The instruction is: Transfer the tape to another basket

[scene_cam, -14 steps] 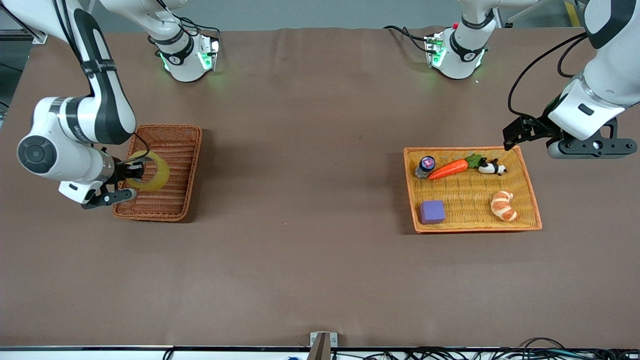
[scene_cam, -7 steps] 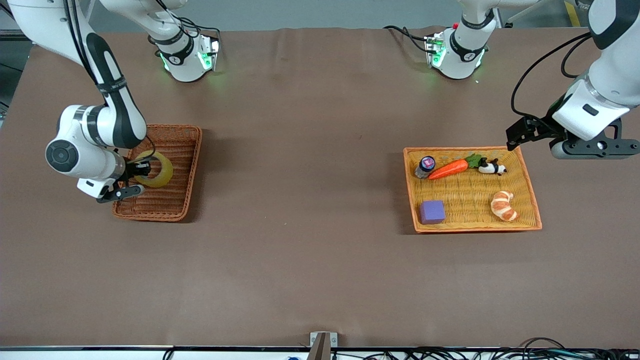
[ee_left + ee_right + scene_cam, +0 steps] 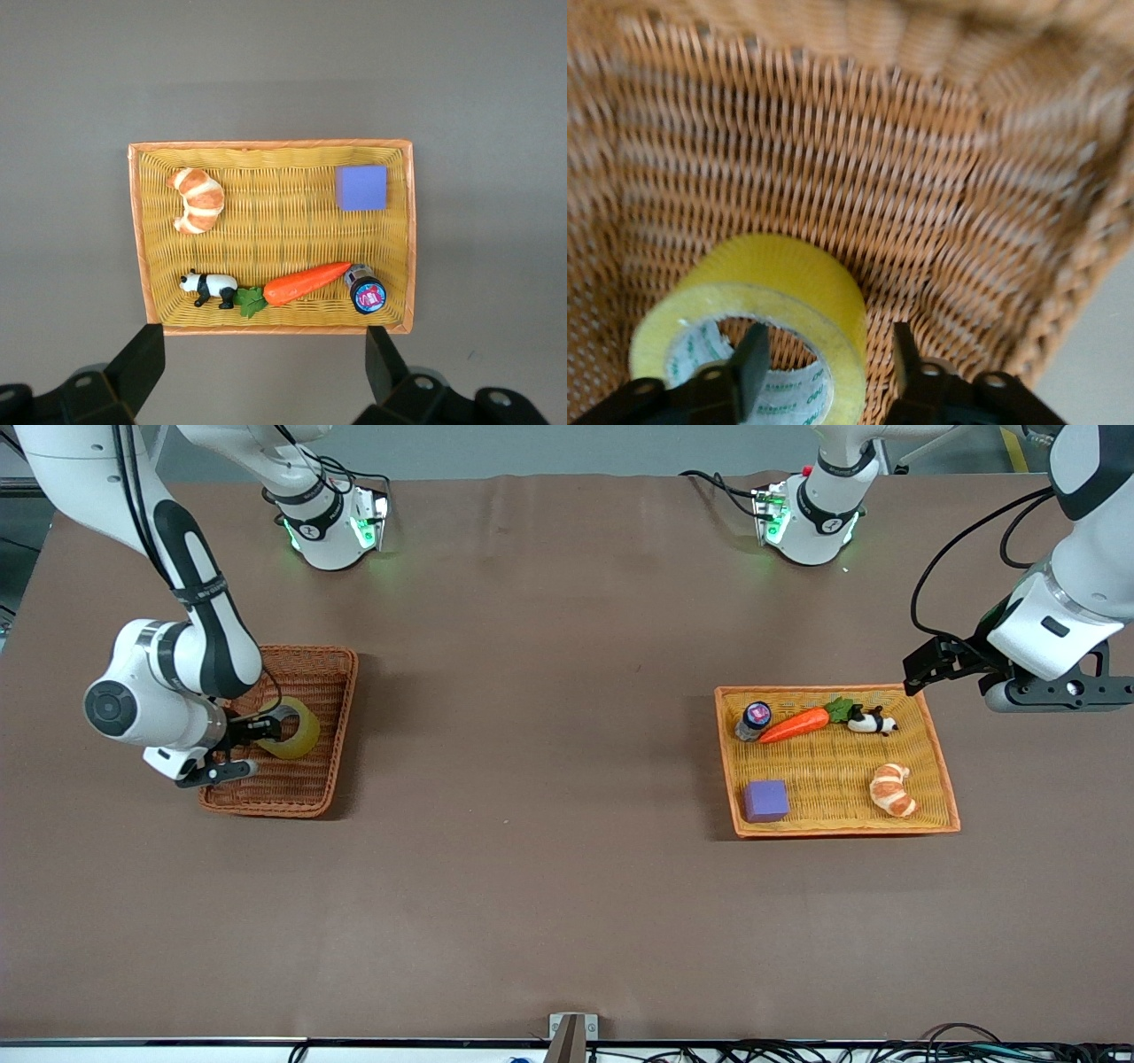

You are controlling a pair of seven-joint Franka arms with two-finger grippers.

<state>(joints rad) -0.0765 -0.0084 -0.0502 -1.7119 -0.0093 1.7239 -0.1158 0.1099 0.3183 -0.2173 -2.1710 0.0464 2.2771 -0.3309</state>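
The tape (image 3: 299,731), a yellowish roll, lies in the reddish-brown wicker basket (image 3: 344,708) at the right arm's end of the table. My right gripper (image 3: 259,737) is low in the basket, open. In the right wrist view one finger (image 3: 751,359) is inside the tape's (image 3: 780,274) hole and the other is outside the roll's wall, over the basket's weave (image 3: 877,177), with gaps on both sides. My right gripper (image 3: 828,363) does not clamp the roll. My left gripper (image 3: 923,666) waits open and empty above the table beside the yellow-orange tray (image 3: 944,784).
The yellow-orange tray (image 3: 138,230) holds a purple cube (image 3: 765,801), a croissant (image 3: 891,790), a carrot (image 3: 796,724), a toy panda (image 3: 872,723) and a small bottle (image 3: 754,719). My left gripper (image 3: 263,376) hangs over bare brown table next to it.
My right gripper has come down with the tape into the wicker basket, and the roll now rests on the basket's floor. My left arm has shifted slightly.
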